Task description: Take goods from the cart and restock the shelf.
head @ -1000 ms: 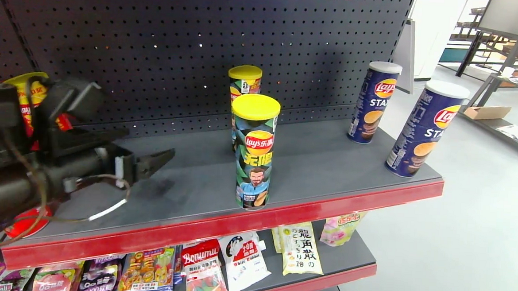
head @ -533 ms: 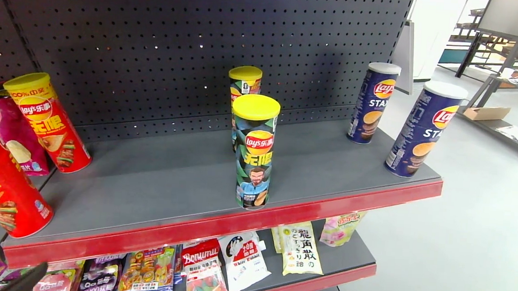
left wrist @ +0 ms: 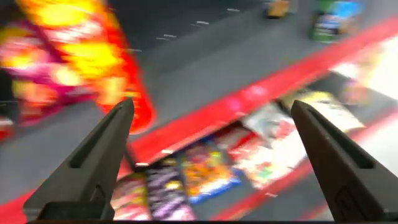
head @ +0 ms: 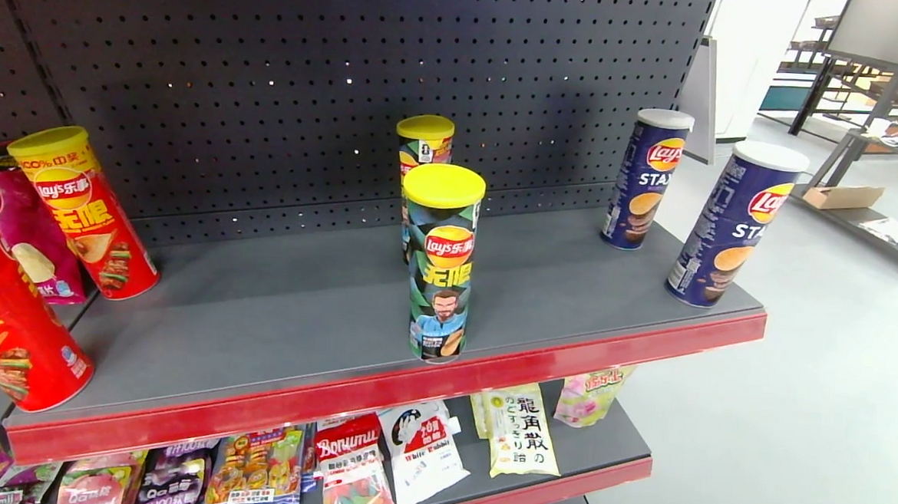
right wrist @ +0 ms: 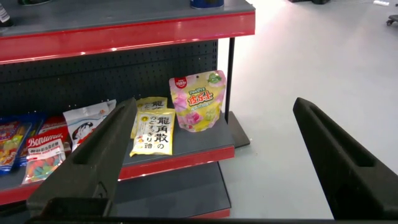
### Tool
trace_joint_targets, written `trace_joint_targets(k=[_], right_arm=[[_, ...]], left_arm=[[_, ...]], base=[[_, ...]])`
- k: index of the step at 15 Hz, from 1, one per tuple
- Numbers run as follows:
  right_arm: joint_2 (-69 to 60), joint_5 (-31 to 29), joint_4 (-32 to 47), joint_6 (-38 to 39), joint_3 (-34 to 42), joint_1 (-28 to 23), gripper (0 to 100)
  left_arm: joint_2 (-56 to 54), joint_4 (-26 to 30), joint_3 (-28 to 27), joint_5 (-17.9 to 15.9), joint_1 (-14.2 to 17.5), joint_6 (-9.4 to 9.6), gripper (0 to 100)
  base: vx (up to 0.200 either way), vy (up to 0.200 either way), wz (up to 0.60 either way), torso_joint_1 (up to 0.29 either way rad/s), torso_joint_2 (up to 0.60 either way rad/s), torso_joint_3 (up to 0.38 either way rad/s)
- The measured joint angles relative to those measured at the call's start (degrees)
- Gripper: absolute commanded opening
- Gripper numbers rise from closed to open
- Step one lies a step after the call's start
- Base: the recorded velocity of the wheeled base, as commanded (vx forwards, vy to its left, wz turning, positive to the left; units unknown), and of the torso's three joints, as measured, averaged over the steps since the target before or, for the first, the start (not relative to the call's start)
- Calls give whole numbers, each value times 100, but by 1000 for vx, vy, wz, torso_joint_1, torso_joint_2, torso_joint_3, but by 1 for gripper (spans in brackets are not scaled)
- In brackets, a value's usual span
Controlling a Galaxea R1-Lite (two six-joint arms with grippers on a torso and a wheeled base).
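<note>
the big grey metal shelf with a red front edge (head: 283, 328) has a dark wall full of little holes (head: 273, 81) behind it. tall round chip cans stand upright on the shelf. at the left end there is a red can with a yellow lid at the front (head: 7, 329), another red can with a yellow lid farther back (head: 82, 210), and a purple bag (head: 23, 237) between them, leaning toward the left. in the middle, near the red edge, stands a green and blue can with a yellow lid (head: 440, 267), and one more yellow-lid can (head: 424, 139) is just behind it. at the right end two dark blue cans with white lids stand well apart, one at the front corner (head: 731, 228) and one near the wall (head: 647, 182). the left gripper (left wrist: 212, 104) hangs in front of the shelf edge with its jaws wide apart and nothing in them. the right gripper (right wrist: 216, 102) is low, facing the bottom shelf, jaws also wide apart and holding nothing. small snack bags lie on that lower shelf, like a pink bag (right wrist: 198, 99) beside a yellow bag (right wrist: 152, 127).
</note>
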Motion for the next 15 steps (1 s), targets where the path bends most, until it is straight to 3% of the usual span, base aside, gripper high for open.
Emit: trace_joint_targets(k=[3, 6, 8, 10, 15], right_arm=[[0, 0, 0, 2, 0, -2, 100], [0, 11, 0, -22, 0, 2, 100], [0, 22, 0, -43, 0, 2, 100], [0, 24, 0, -43, 5, 0, 100], [0, -107, 0, -40, 7, -2, 100]], left_arm=[[-21, 11, -124, 478, 30, 374, 100], [-146, 23, -108, 503, 34, 383, 100], [-272, 33, -20, 508, 34, 341, 100], [-361, 20, 105, 469, 34, 76, 100], [-433, 11, 305, 517, 34, -187, 100]], base=[[0, 0, 0, 0, 0, 0], [0, 0, 0, 0, 0, 0], [0, 0, 0, 0, 0, 0], [0, 0, 0, 0, 0, 0], [0, 0, 0, 0, 0, 0]])
